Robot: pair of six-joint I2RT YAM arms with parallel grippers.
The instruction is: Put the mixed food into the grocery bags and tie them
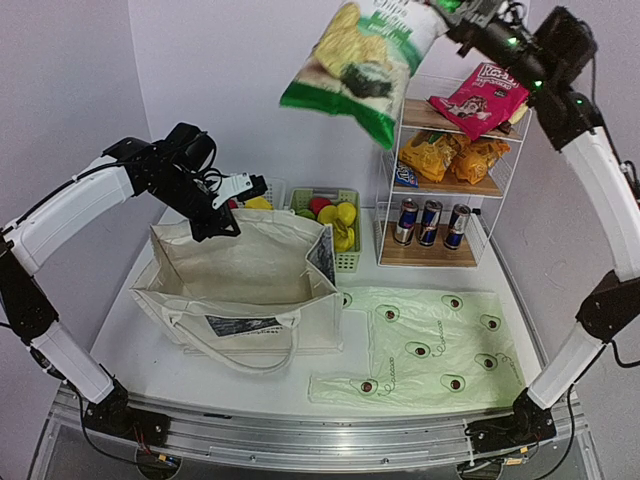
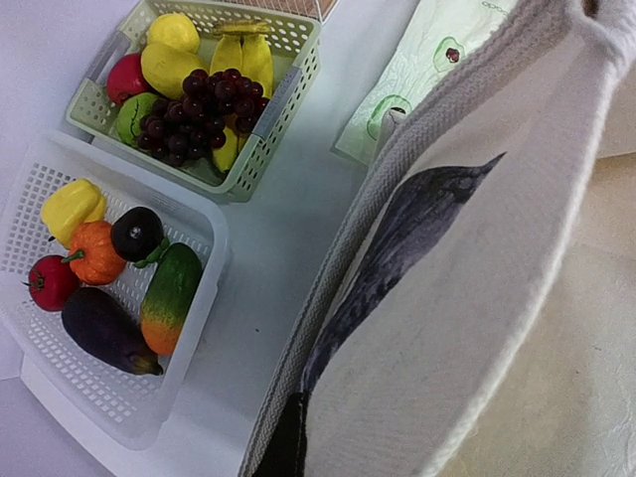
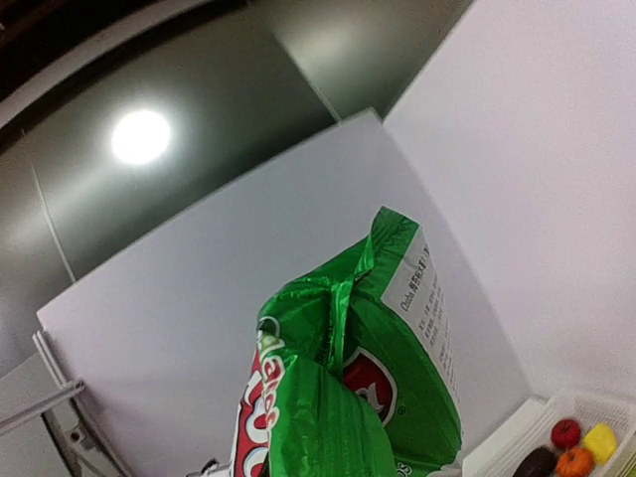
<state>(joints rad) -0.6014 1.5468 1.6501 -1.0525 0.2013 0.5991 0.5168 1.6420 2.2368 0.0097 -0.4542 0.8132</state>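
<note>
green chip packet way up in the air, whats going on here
The right gripper holds the green-and-white snack packet high in the air near the shelf. The left gripper is shut on the beige canvas tote at its back rim, apparently to hold it open. Nothing shows inside it yet, and the avocado plastic bag lies flat on the table.

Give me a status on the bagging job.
Done: nothing bagged; the canvas tote looks empty. In hand: the right gripper holds the green-and-white packet high; the left gripper, jaws shut, sits at the tote's rim. Left: the shelf packets, cans, grapes, the flat avocado bag, and tying both.
</note>
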